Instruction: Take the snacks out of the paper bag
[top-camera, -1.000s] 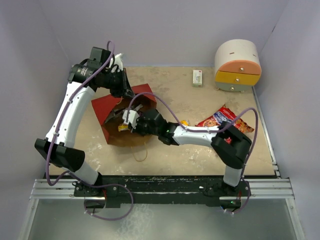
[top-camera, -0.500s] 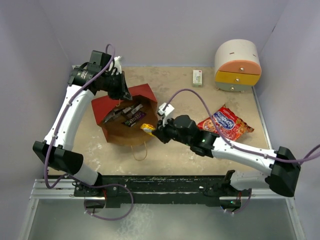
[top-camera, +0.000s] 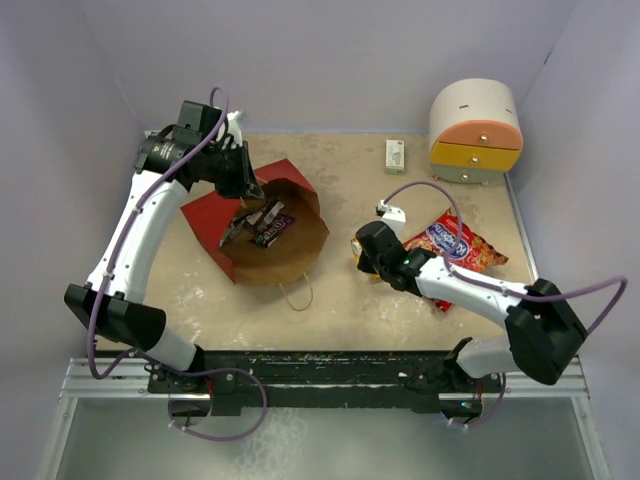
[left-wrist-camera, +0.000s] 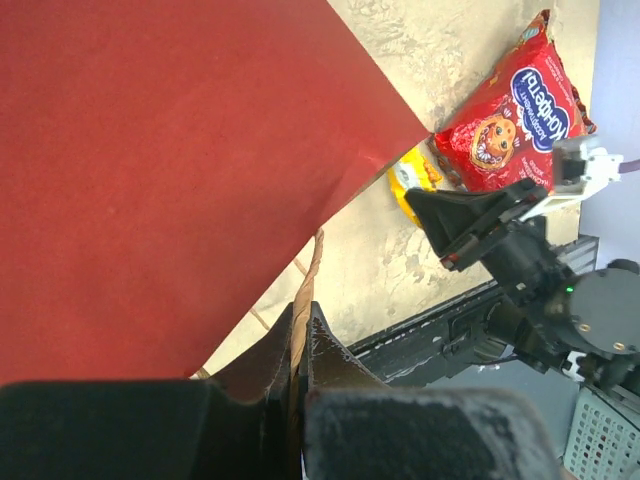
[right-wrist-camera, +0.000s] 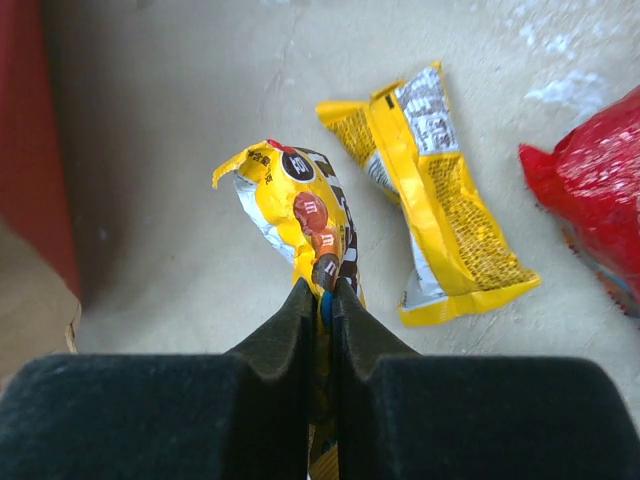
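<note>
- Paper bag lies on its side on the table, left of centre. Red outside, brown inside; the mouth gapes toward the near right. A string handle trails on the table at the near edge of the mouth.
- Left hand is at the bag's far side, with the other string handle pinched between closed fingers. The red wall fills most of the left wrist view.
- Several candy bars in dark and silver wrappers sit inside the bag, just within the mouth.
- Right hand is right of the bag and apart from it. Its fingers are together on a yellow candy packet, gripped at its lower part, with the crumpled top sticking up. Cannot tell whether the packet touches the table.
- A second yellow packet lies flat on the table just beside the held one.
- Red crisp packet, with a blue-white logo, lies flat on the table right of the right hand, near the two yellow packets.
- White chest with orange and yellow drawers stands in the far right corner; a small white box lies to its left.
</note>
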